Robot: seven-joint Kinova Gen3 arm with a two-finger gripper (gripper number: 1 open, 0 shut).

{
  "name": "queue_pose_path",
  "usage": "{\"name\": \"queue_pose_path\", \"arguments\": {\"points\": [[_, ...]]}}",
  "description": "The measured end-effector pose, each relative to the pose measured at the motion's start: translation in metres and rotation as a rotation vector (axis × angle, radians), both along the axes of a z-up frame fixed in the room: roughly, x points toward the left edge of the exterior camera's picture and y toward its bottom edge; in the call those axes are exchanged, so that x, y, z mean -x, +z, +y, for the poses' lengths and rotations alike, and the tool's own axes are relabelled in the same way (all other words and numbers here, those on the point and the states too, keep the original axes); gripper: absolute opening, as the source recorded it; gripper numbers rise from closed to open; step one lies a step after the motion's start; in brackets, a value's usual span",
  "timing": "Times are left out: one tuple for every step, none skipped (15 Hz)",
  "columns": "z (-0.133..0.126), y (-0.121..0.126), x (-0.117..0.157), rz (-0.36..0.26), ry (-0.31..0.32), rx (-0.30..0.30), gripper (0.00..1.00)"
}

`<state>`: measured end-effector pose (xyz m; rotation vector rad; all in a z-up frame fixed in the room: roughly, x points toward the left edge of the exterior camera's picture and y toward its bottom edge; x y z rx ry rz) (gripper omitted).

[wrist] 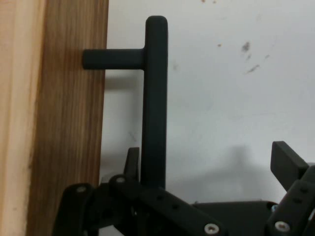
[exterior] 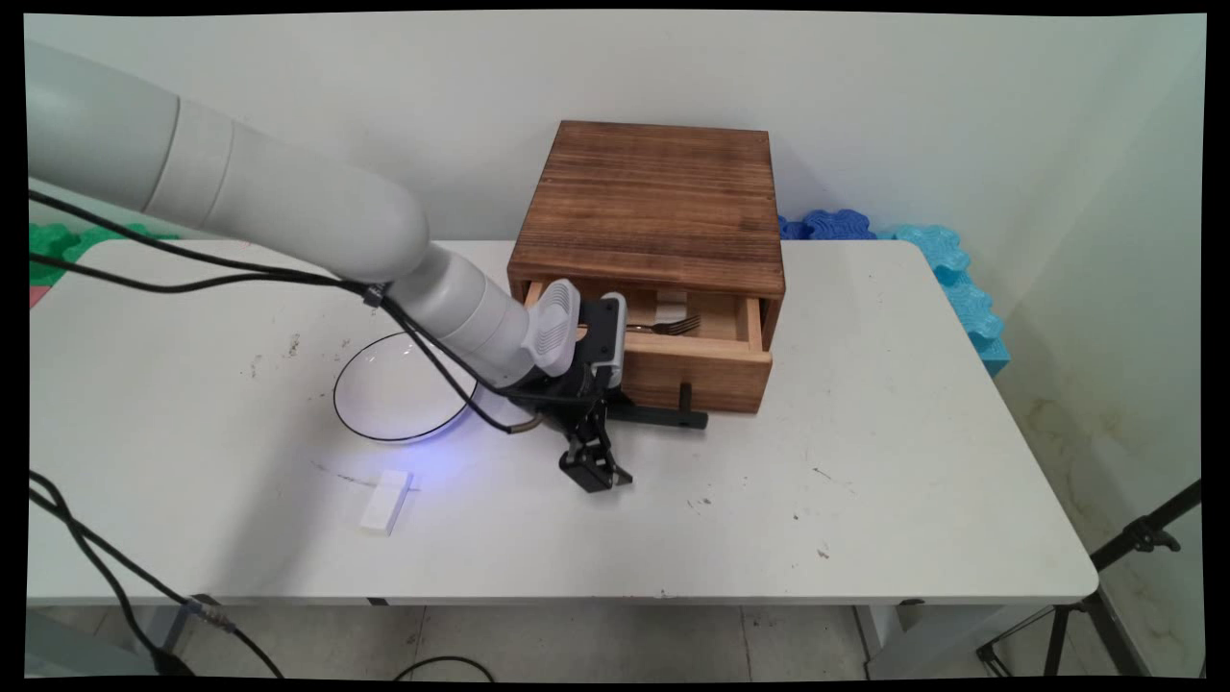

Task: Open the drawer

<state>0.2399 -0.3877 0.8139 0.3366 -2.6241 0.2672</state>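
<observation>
A dark wooden box (exterior: 649,202) stands at the back of the white table (exterior: 865,461). Its light wood drawer (exterior: 706,370) is pulled out, with a fork (exterior: 668,327) lying inside. A black bar handle (exterior: 663,416) sticks out from the drawer front. My gripper (exterior: 596,473) points down at the table by the handle's left end, open and holding nothing. In the hand view the handle (wrist: 155,98) runs up along the drawer front (wrist: 69,123), close to one finger (wrist: 132,160). The other finger (wrist: 288,162) is far off to the right. My gripper (wrist: 206,155) is wide apart there.
A white plate sits left of the gripper, under the arm. A small white block (exterior: 386,501) lies nearer the front edge. Blue foam pieces (exterior: 947,279) lie behind the table's right end and green ones (exterior: 58,245) at the left. A tripod (exterior: 1105,586) stands at lower right.
</observation>
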Motion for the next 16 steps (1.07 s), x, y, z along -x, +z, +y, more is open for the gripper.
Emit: {"name": "queue_pose_path", "arguments": {"points": [[0.005,0.0,0.0,0.0,-0.003,-0.002,1.0],[0.009,0.001,0.001,0.001,-0.005,-0.005,1.0],[0.014,0.001,0.001,0.001,-0.007,-0.007,1.0],[0.018,0.001,0.002,0.002,-0.009,-0.01,1.0],[0.023,0.001,0.002,0.002,-0.011,-0.013,1.0],[0.027,0.001,0.002,0.002,-0.013,-0.015,1.0],[0.032,0.002,0.002,0.003,-0.014,-0.017,1.0],[0.037,0.002,0.003,0.003,-0.016,-0.019,1.0],[0.041,0.002,0.003,0.004,-0.017,-0.021,1.0],[0.046,0.003,0.003,0.004,-0.019,-0.024,1.0],[0.051,0.003,0.003,0.005,-0.02,-0.026,1.0],[0.055,0.004,0.003,0.006,-0.021,-0.028,1.0],[0.059,0.004,0.004,0.007,-0.022,-0.031,1.0],[0.064,0.004,0.004,0.008,-0.024,-0.033,1.0],[0.068,0.005,0.004,0.01,-0.024,-0.035,1.0],[0.071,0.005,0.004,0.011,-0.025,-0.036,1.0]]}}
